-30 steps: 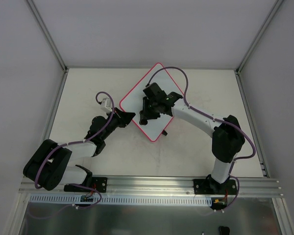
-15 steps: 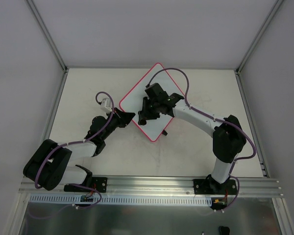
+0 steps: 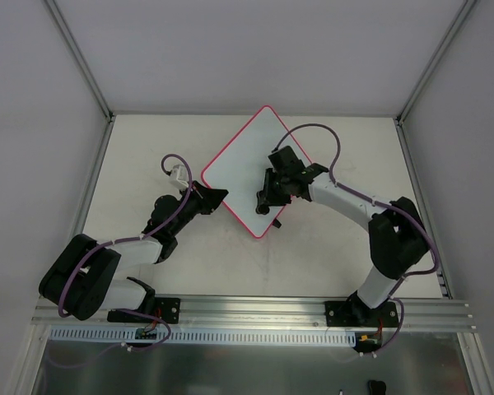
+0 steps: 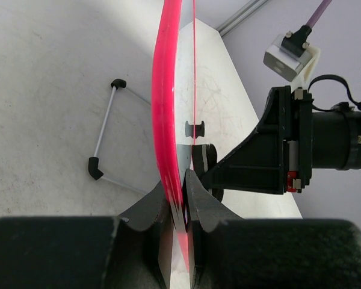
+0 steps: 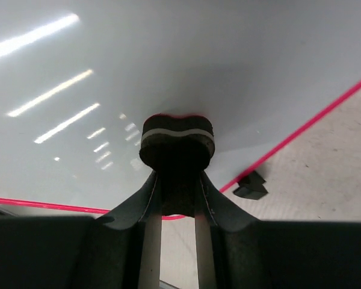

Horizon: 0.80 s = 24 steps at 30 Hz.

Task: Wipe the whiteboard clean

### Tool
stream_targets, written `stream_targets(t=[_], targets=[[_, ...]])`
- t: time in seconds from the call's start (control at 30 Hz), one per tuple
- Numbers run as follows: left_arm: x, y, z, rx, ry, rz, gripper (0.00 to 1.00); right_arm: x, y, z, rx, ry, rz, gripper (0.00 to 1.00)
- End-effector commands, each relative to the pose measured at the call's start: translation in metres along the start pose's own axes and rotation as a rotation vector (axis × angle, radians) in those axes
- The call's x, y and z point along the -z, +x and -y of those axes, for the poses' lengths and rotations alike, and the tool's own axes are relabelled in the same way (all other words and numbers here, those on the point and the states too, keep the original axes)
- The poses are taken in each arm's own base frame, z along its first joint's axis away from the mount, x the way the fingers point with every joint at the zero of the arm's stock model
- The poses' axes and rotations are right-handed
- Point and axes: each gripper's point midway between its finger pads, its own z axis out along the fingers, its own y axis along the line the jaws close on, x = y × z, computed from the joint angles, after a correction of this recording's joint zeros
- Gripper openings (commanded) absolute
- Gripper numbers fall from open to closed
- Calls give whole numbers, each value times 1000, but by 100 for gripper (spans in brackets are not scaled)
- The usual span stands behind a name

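Observation:
The whiteboard (image 3: 240,169) is white with a red-pink rim and lies turned like a diamond in the middle of the table. My left gripper (image 3: 216,198) is shut on its left corner; in the left wrist view the rim (image 4: 166,114) runs edge-on between my fingers (image 4: 198,198). My right gripper (image 3: 267,196) is shut on a black eraser (image 5: 177,143) and presses it on the board (image 5: 168,60) near its lower right edge. The board surface in view shows no writing.
A small black tab (image 5: 248,185) sits on the table just off the board's rim. A thin wire stand with black ends (image 4: 105,141) lies on the table beneath the board. Metal frame posts (image 3: 82,66) border the table.
My right gripper has slid the eraser to the right across the board, from near its lower left edge toward the lower right edge. The left gripper and the board have stayed put.

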Motion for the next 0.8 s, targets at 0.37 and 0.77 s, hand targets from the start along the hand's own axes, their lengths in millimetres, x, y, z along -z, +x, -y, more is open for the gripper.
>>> stream_targets(t=[0.37,0.77], targets=[[-1,3,-3,-56,-12,-12,0,62,19,77,21,214,88,0],[3,4,-6,-37,-31,-7,9,58,60,133,43,393,-12,0]])
